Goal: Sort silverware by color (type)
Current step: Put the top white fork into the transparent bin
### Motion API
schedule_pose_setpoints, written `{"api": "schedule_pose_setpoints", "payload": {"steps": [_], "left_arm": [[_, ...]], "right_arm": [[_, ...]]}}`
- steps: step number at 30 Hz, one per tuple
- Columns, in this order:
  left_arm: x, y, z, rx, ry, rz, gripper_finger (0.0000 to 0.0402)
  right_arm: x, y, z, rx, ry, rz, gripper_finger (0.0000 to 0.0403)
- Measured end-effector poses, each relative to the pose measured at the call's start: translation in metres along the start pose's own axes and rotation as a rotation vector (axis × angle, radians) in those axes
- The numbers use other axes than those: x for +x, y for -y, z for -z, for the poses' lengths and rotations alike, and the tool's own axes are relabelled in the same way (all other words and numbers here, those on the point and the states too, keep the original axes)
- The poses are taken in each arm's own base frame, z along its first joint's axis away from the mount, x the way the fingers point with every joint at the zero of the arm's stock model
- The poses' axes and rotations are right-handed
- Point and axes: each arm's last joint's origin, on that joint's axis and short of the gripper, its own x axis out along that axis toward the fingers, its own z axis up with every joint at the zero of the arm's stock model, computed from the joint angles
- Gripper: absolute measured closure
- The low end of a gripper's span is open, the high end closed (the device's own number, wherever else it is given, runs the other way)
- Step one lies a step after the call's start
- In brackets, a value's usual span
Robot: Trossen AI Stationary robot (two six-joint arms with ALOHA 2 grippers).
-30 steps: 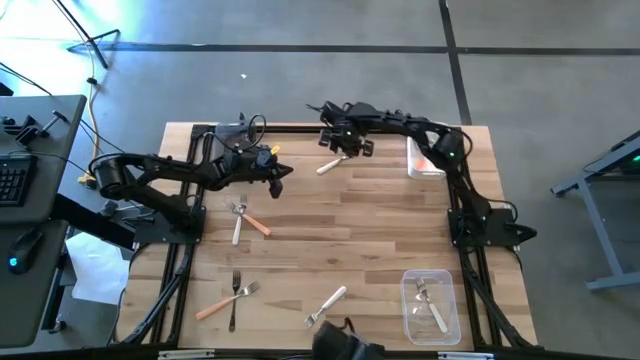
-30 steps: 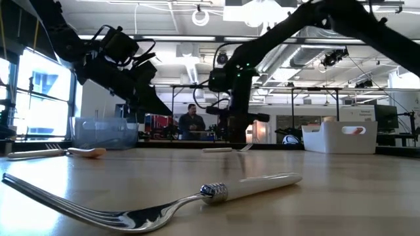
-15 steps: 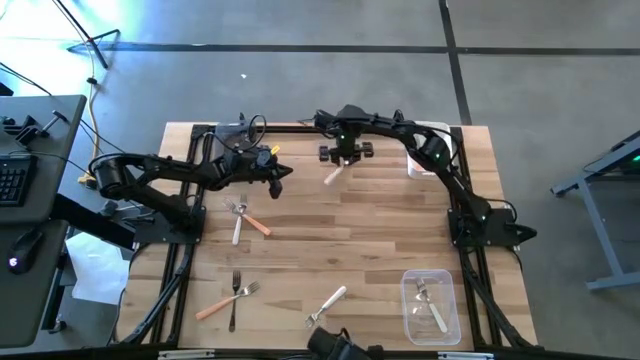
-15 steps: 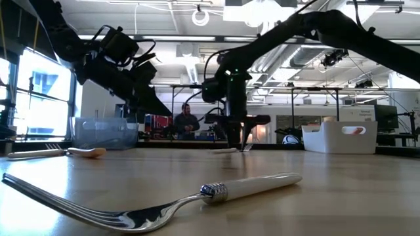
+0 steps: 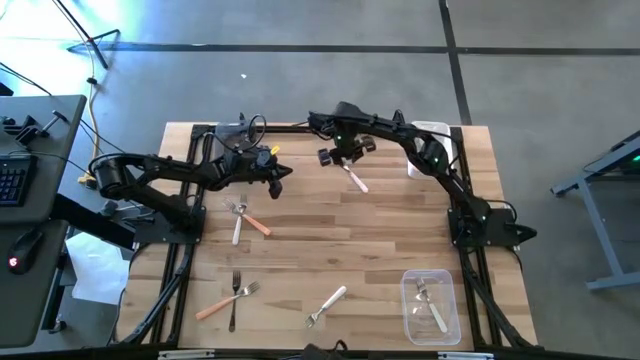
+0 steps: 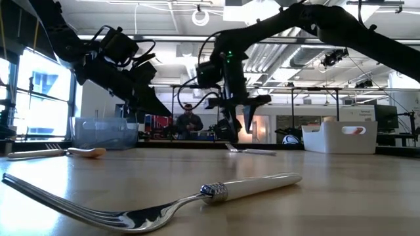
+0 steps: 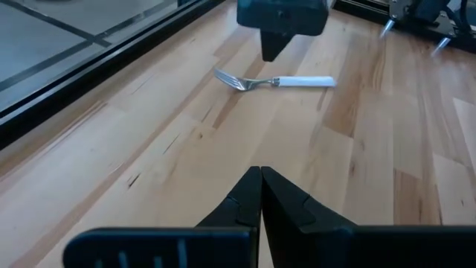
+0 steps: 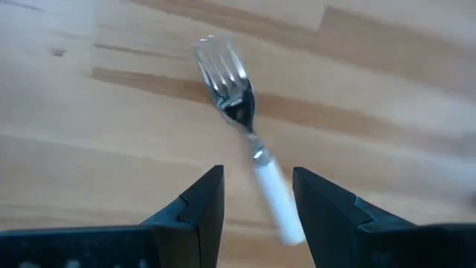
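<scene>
Near front right corner: clear bin (image 5: pixel 428 305) | holds one fork (image 5: pixel 432 301)

You're clearly in some robotics lab or open workshop hall, not anybody's kitchen. Look past the butcher-block table (image 5: pixel 330 230) in the low view and you get exposed ductwork (image 6: pixel 315 56), bright ceiling lights (image 6: pixel 200 13) and rows of benches running way back, with a person (image 6: pixel 189 121) sitting at one of them. From above you see bare grey concrete floor (image 5: pixel 300 80) marked with dark tape lines (image 5: pixel 455 50), a desk with a keyboard (image 5: pixel 10 180) and mouse (image 5: pixel 22 245) at the table's left, and loose cables (image 5: pixel 90 100) trailing around. The arms bolt onto black frame rails (image 5: pixel 180 270) along the table edges, so you've got a proper test rig setup here.
</scene>
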Motion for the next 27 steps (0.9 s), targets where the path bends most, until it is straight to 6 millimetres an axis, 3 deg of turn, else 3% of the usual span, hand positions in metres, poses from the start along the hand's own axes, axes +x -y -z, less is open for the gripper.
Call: {"api": "schedule_pose_setpoints", "payload": {"steps": [7,13,18,27], "left_arm": [[0.0,0.0,0.0,-0.001,-0.004,0.0,0.0401],[0.0,0.001,0.001,-0.001,-0.01,0.049,0.0401],[0.0,0.002,0.001,0.0,-0.009,0.054,0.0401],[0.0,0.001,0.003,0.006,-0.034,0.052,0.0401]], "right_arm": [[0.007,-0.013,0.012,0.127,0.064,0.034,0.0259],[0.013,-0.009,0.011,-0.226,0.098,0.147,0.0259],[0.013,-0.014,0.008,-0.455,0.104,0.089,0.0259],[0.013,-0.016,0.005,-0.579,0.106,0.04,0.0259]]}}
